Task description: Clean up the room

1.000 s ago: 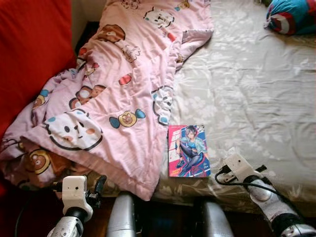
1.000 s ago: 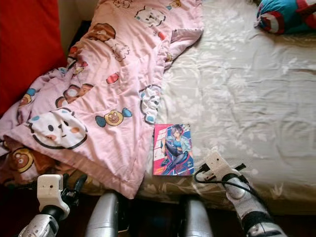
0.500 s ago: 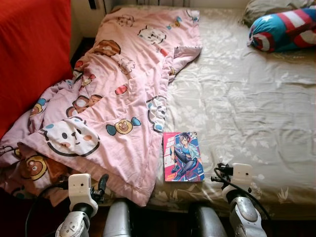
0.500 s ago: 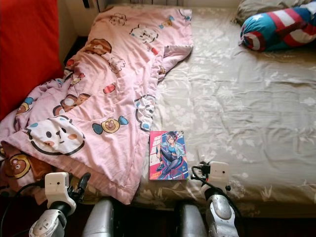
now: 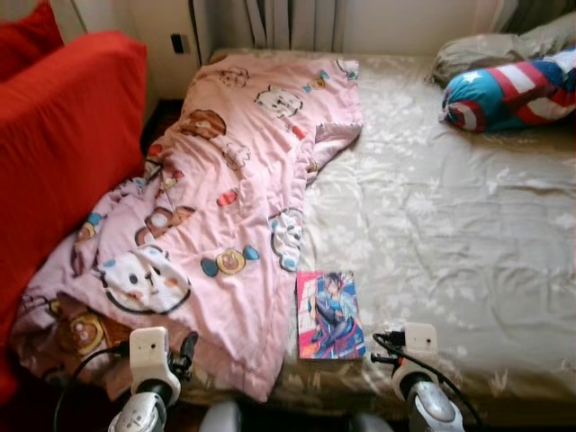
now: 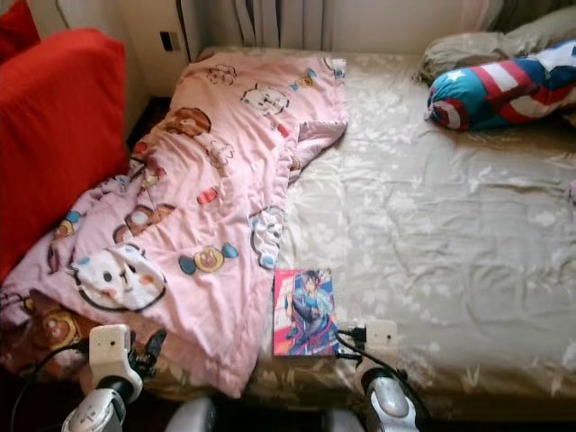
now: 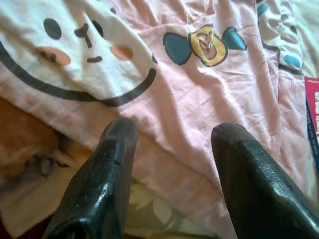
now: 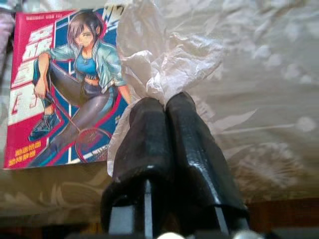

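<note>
My right gripper [image 8: 159, 107], clenched on a crumpled clear wrapper [image 8: 164, 55] beside the comic book [image 5: 329, 316], has litter in hand; next, I judge, comes binning it, the left gripper [image 7: 172, 134] hanging spread over the pink quilt [image 5: 234, 189].

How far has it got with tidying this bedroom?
Early on, it seems. In hand: the right gripper is shut on a crumpled clear wrapper. Left to do: the comic book lies on the bed, the pink quilt is rumpled and sliding off its edge. The left gripper hangs open above it.
</note>
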Tool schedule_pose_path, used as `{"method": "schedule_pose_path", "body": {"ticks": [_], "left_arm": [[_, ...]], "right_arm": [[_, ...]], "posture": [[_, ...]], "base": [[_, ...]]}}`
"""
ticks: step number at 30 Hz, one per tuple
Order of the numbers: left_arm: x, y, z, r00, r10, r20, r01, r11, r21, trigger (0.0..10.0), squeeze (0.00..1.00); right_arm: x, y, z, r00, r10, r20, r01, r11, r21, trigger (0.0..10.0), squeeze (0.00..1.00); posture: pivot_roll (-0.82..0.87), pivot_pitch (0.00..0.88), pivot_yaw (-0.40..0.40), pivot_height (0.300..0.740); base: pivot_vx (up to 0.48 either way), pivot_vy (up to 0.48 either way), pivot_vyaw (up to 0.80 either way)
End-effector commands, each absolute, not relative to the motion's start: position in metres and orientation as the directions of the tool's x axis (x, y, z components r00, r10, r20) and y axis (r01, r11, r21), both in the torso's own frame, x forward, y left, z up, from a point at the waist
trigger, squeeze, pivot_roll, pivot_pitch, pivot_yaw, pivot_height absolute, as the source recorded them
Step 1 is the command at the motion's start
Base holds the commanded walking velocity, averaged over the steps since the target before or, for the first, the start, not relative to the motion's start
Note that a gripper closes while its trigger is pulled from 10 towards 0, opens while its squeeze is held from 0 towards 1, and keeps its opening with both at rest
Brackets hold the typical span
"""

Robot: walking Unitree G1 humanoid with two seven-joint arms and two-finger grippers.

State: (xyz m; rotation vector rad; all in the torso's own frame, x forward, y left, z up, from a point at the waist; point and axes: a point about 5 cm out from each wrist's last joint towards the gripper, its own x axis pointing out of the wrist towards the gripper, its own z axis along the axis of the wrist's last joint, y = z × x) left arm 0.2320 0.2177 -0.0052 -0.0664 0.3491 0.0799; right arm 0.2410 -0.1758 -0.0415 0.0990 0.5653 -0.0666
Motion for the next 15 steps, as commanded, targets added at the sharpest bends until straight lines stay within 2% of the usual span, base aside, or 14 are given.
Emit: {"method": "schedule_pose_path", "body": {"ticks": [1, 8, 11, 15], "left_arm": [[0.223, 0.22, -0.02, 0.911, 0.066, -0.408, -0.088, 0.996, -0.035, 10.0, 0.0], [0.205, 0.217, -0.054, 0.799, 0.071, -0.597, -0.119, 0.992, -0.04, 10.0, 0.0], [0.202, 0.215, -0.059, 0.777, 0.061, -0.626, -0.104, 0.994, -0.031, 10.0, 0.0], [0.188, 0.214, -0.071, 0.71, 0.079, -0.7, -0.114, 0.994, -0.003, 10.0, 0.0]], "right_arm": [[0.23, -0.181, -0.051, 0.805, -0.058, -0.59, 0.116, 0.991, 0.062, 10.0, 0.0], [0.206, -0.19, -0.068, 0.716, -0.101, -0.691, 0.17, 0.985, 0.033, 10.0, 0.0], [0.202, -0.191, -0.071, 0.697, -0.108, -0.709, 0.187, 0.982, 0.035, 10.0, 0.0], [0.193, -0.187, -0.077, 0.665, -0.105, -0.74, 0.185, 0.982, 0.026, 10.0, 0.0]], "posture": [[0.07, 0.065, -0.031, 0.74], [0.07, 0.037, -0.038, 0.74], [0.08, 0.033, -0.037, 0.74], [0.08, 0.033, -0.037, 0.74]], "base": [[0.0, 0.0, 0.0], [0.0, 0.0, 0.0], [0.0, 0.0, 0.0], [0.0, 0.0, 0.0]]}}
